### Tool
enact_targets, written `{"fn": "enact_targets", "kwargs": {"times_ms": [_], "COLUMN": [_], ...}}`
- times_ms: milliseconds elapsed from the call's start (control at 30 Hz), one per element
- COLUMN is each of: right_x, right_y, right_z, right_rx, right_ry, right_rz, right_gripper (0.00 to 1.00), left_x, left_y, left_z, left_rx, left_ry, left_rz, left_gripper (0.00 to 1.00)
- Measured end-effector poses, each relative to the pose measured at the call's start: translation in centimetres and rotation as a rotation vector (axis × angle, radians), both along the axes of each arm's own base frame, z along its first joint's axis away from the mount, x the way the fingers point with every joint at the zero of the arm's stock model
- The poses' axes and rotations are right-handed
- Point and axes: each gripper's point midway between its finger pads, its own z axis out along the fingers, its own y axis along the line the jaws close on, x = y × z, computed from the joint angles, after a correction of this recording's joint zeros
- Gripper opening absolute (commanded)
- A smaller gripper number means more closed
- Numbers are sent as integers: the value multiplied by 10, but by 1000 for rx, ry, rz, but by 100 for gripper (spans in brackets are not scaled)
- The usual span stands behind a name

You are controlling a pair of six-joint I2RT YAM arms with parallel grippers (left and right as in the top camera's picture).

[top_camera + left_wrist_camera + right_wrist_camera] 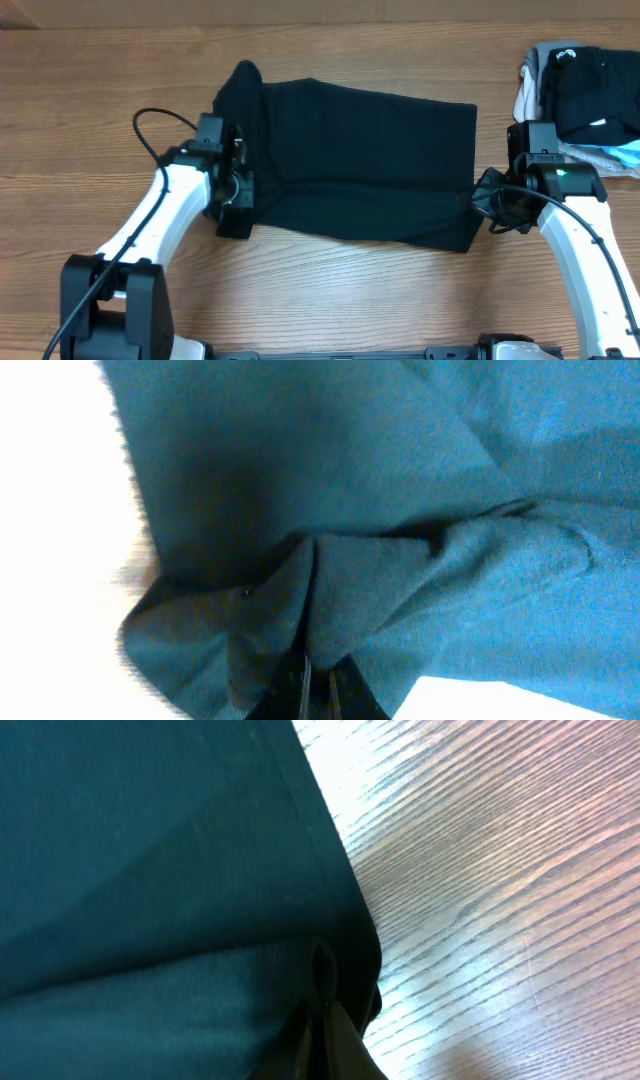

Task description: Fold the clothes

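Observation:
A dark garment point(360, 160) lies spread flat across the middle of the wooden table, folded over lengthwise. My left gripper point(235, 185) is at its left edge, shut on a bunched fold of the cloth point(300, 600). My right gripper point(482, 198) is at its right edge, shut on the cloth's edge point(330, 970). In both wrist views the fabric looks teal and fills most of the frame, with the fingers point(318, 685) point(325, 1020) pinched together on it.
A pile of other clothes point(585, 95), black, white and light blue, sits at the far right edge of the table. Bare wood point(330, 290) runs along the front, and wood shows beside the cloth in the right wrist view point(500, 870).

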Motion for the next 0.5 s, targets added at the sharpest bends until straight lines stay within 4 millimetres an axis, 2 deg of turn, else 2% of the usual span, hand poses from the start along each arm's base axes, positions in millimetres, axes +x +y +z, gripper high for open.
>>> {"fn": "enact_targets", "kwargs": {"times_ms": [100, 267, 367, 500], "right_x": [1, 5, 8, 14], "right_y": [0, 1, 4, 9], "right_z": [0, 1, 2, 4], "right_rx": [-1, 4, 20, 37], "right_ry": [-4, -23, -35, -60], "right_rz": [1, 11, 20, 40], "right_gripper": [4, 4, 4, 4], "left_x": [10, 55, 65, 68], "left_y": [10, 40, 45, 49], "left_z": [26, 125, 173, 210], "left_rx": [-1, 21, 40, 74], "left_ry": [-35, -304, -430, -500], "left_rz": [33, 78, 60, 36], "left_gripper": [4, 4, 4, 4]}}
